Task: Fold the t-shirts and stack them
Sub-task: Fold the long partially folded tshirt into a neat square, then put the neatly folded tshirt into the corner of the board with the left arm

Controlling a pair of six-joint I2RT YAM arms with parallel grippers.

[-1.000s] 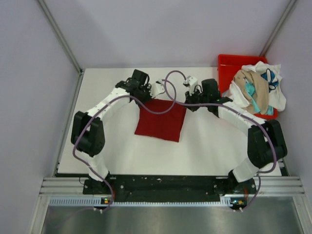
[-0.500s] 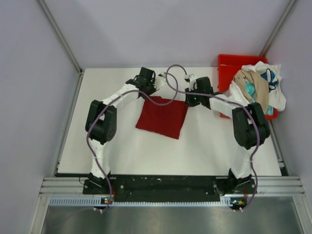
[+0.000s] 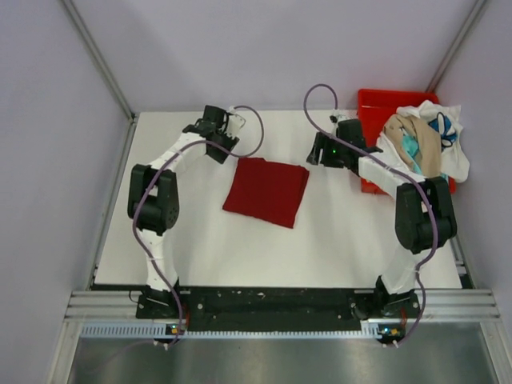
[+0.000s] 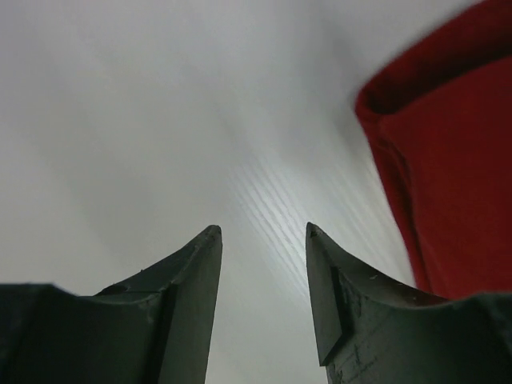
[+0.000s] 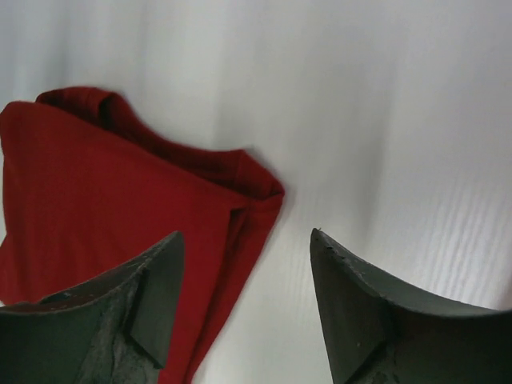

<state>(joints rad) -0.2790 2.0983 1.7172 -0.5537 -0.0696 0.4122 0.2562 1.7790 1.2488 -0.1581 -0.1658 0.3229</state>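
A folded red t-shirt (image 3: 266, 192) lies flat near the middle of the white table (image 3: 344, 232). The left hand (image 4: 260, 232) hangs by its far left corner, fingers spread with only bare table between them, clear of the cloth. The right hand (image 5: 244, 236) sits by the far right corner, also spread and holding nothing. At the far right, a red bin (image 3: 380, 104) holds a heap of unfolded shirts (image 3: 424, 144).

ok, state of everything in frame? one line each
red t-shirt: folded, flat on table, ungripped.
left gripper: open, empty, beside shirt's edge.
right gripper: open, empty, near shirt's corner.
red bin: full, on table's far right.
clothes pile: unfolded, heaped in bin, spilling over rim.
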